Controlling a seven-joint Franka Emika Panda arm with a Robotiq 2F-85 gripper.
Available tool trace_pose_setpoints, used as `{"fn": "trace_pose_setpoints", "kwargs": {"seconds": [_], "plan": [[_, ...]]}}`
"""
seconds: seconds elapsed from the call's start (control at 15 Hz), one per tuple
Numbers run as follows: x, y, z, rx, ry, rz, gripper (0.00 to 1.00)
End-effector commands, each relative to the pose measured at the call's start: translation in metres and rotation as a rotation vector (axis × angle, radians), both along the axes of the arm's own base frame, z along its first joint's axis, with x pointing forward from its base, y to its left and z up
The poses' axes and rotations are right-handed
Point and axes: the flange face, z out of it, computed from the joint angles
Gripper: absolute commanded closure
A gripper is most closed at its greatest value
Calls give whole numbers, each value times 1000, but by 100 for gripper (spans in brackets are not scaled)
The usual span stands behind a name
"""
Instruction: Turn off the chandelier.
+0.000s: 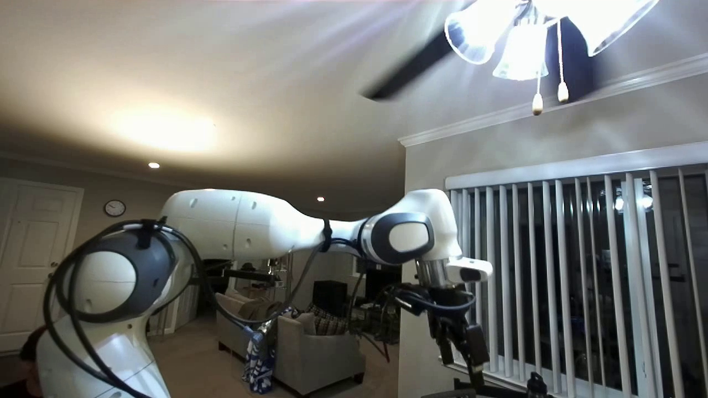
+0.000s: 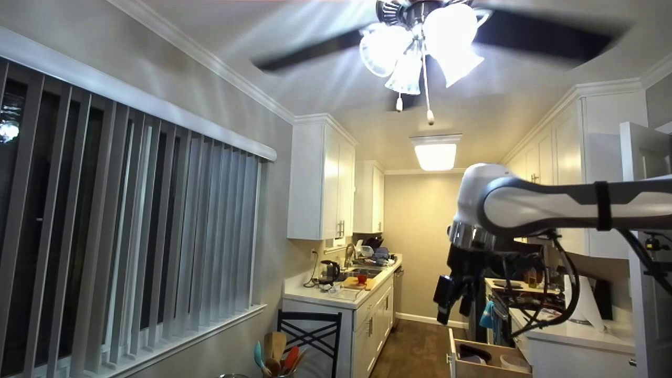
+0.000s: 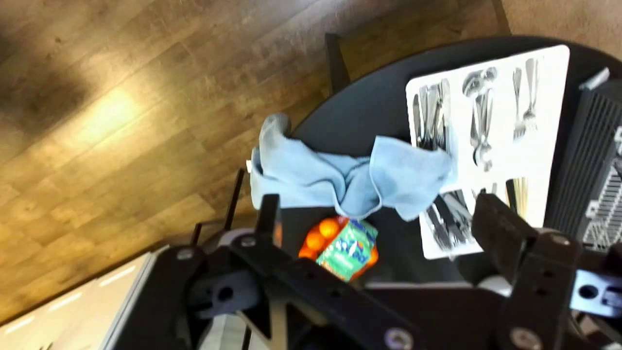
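The claw (image 3: 380, 214) points down with its two fingers (image 3: 500, 233) spread wide, gripping nothing, and hangs in mid-air. Beyond the fingers, the wrist view shows a round black tabletop (image 3: 357, 116) carrying a blue cloth (image 3: 335, 177) that reaches a white cutlery tray (image 3: 515, 160), and just beside the cloth some oranges (image 3: 316, 240) under a green packet (image 3: 347, 250). The chandelier (image 2: 409, 65), lit in both exterior views, is on the ceiling (image 2: 336, 100), well apart from and higher than the claw. Its two pull chains (image 2: 426, 86) hang free, and the fan blades (image 2: 541, 34) are blurred.
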Motion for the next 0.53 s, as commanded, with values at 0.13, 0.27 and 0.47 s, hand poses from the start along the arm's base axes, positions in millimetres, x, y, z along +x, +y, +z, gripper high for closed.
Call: {"fn": "trace_pose_setpoints", "kwargs": {"seconds": [0.13, 0.27, 0.47], "plan": [[-39, 6, 98, 13, -338, 0, 0], [-42, 10, 120, 21, -470, 0, 0], [-43, 17, 149, 39, -659, -13, 0]]}}
